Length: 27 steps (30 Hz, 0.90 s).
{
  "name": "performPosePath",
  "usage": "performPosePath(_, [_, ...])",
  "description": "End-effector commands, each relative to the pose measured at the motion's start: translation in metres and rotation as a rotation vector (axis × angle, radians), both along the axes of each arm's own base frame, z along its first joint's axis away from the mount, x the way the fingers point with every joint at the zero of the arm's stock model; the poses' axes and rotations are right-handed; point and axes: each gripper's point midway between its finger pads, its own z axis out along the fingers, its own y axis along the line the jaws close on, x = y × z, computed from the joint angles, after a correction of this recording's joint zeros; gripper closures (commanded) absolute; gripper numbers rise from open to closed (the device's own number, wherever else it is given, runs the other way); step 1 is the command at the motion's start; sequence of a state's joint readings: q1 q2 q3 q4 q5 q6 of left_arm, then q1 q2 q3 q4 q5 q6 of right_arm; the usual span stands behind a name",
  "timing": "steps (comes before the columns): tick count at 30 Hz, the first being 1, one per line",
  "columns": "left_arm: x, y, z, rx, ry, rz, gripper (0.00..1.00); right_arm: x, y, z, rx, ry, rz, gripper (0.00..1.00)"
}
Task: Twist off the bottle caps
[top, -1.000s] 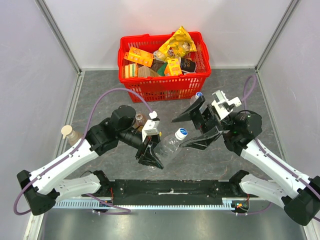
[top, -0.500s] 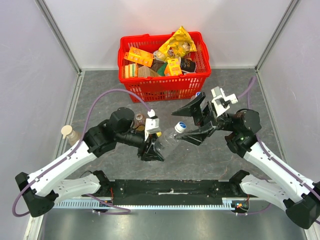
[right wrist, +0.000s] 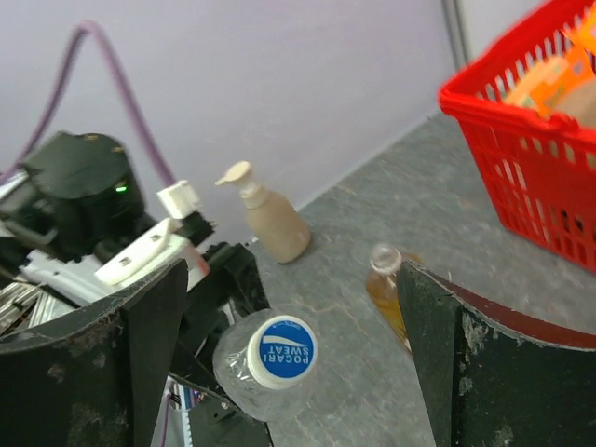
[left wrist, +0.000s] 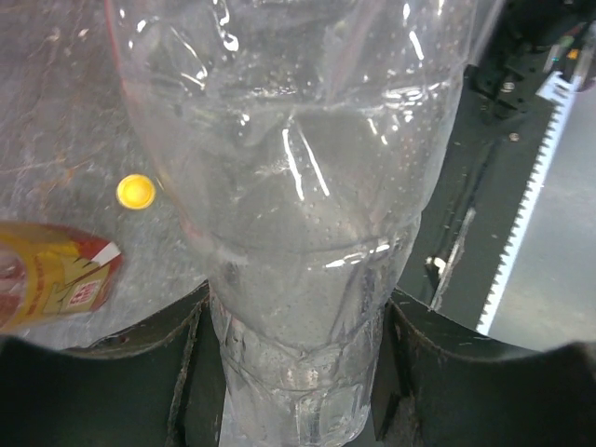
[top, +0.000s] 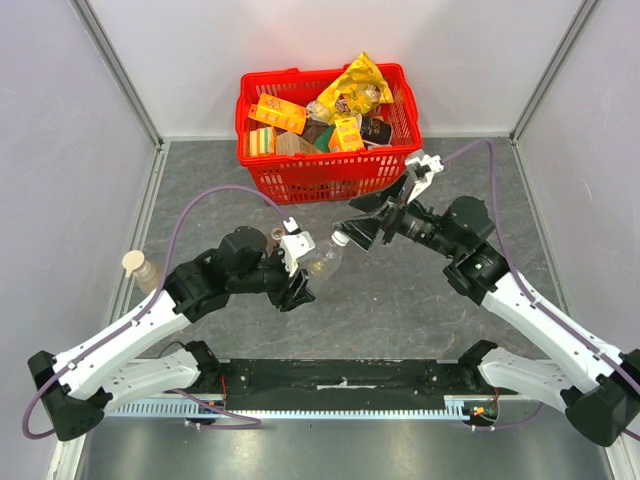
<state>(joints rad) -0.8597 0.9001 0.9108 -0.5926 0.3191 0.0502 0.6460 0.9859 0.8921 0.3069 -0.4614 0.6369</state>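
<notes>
Clamped in left gripper (top: 297, 282): clear plastic bottle (left wrist: 298, 214), thin-walled, looks light, likely to dent. Its blue cap (right wrist: 284, 351) sits between the wide-spread fingers of right gripper (top: 368, 222), untouched. Small, stiff cap; take its rim squarely. A yellow cap (left wrist: 136, 192) lies loose on the table (left wrist: 56, 112).

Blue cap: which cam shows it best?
Right wrist: the blue cap faces the lens, lettering readable, on the clear bottle. Top external shows only a tiny pale spot at the bottle's mouth. Left wrist shows just the bottle's body, no cap.
</notes>
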Motion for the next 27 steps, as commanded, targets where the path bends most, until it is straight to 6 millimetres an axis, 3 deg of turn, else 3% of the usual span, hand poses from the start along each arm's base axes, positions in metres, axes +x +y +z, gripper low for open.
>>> performPosePath(1, [0.02, 0.009, -0.009, 0.042, 0.007, 0.152, 0.59, 0.026, 0.001, -0.015, -0.038, 0.118, -0.101, 0.02])
performPosePath(8, [0.037, 0.019, -0.03, 0.145, 0.042, 0.279, 0.59, 0.044, 0.002, -0.05, -0.1, 0.253, -0.168, 0.03])
performPosePath(19, [0.039, 0.018, -0.036, 0.171, 0.056, 0.286, 0.6, 0.048, 0.013, -0.085, -0.14, 0.351, -0.14, 0.23])
performPosePath(27, [0.04, 0.02, -0.042, 0.19, 0.051, 0.282, 0.6, 0.048, 0.026, -0.097, -0.132, 0.392, -0.081, 0.38])
